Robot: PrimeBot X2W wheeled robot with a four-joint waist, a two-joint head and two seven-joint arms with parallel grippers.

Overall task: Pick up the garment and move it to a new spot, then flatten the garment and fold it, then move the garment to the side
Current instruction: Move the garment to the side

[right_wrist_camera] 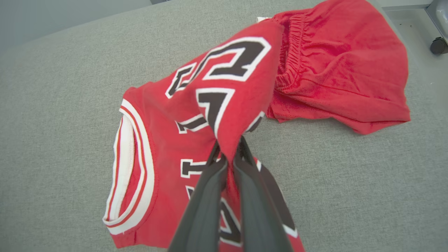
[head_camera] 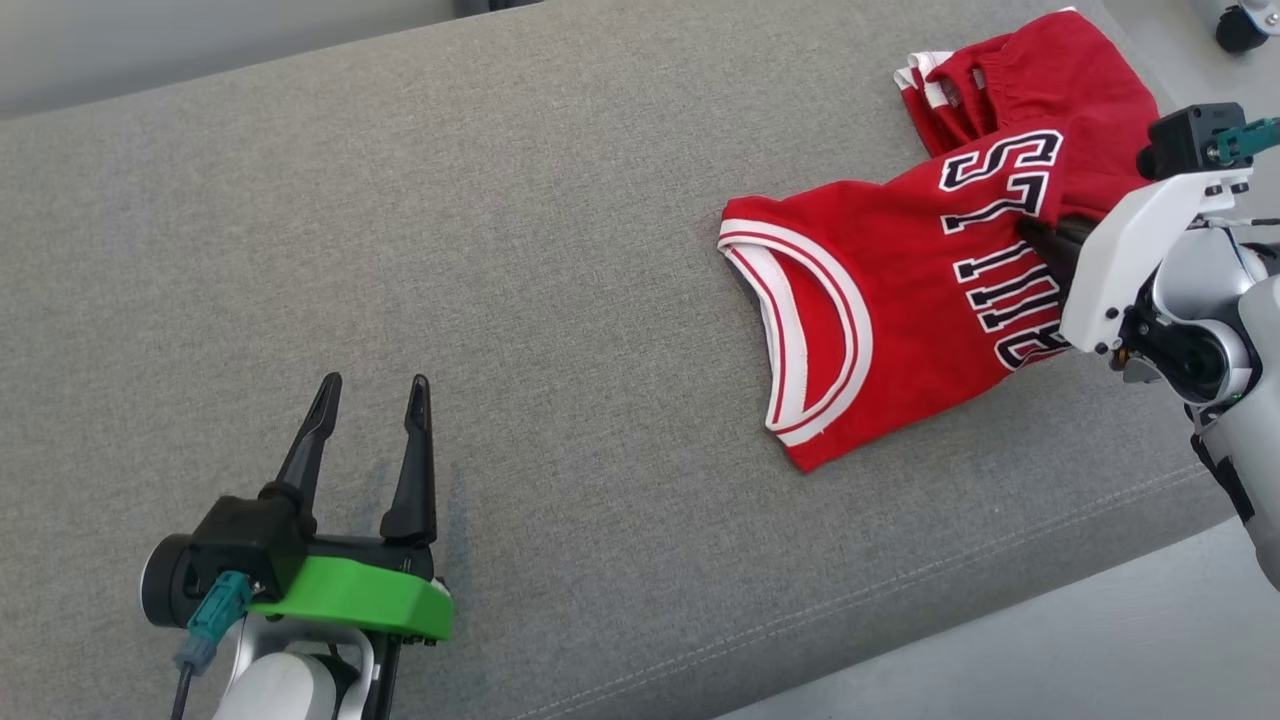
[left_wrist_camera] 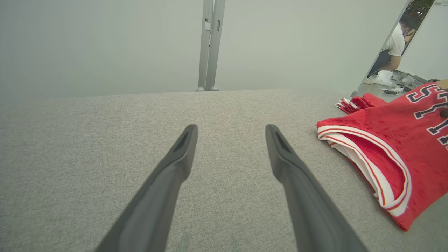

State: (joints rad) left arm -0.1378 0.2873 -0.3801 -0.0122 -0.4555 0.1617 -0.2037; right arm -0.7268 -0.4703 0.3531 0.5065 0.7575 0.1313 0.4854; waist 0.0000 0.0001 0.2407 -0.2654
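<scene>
The garment [head_camera: 900, 300] is a red sleeveless jersey with white-trimmed openings and black-and-white letters, lying crumpled on the right of the grey cushion [head_camera: 500, 250]. My right gripper [right_wrist_camera: 227, 155] is shut on a raised fold of the lettered cloth, which drapes over its fingertips. In the head view the right gripper [head_camera: 1045, 238] sits at the garment's right edge, its fingers mostly under cloth. A bunched red part with a gathered band [right_wrist_camera: 336, 66] lies behind the fold. My left gripper [head_camera: 375, 385] stands open above bare cushion at the lower left, well apart from the garment [left_wrist_camera: 402, 140].
The cushion's stitched front edge [head_camera: 900, 600] runs diagonally at the lower right, with pale floor [head_camera: 1100, 660] beyond it. A black caster wheel [head_camera: 1240, 30] stands past the far right corner. A metal post [left_wrist_camera: 210, 45] and a distant person [left_wrist_camera: 393, 45] are behind the cushion.
</scene>
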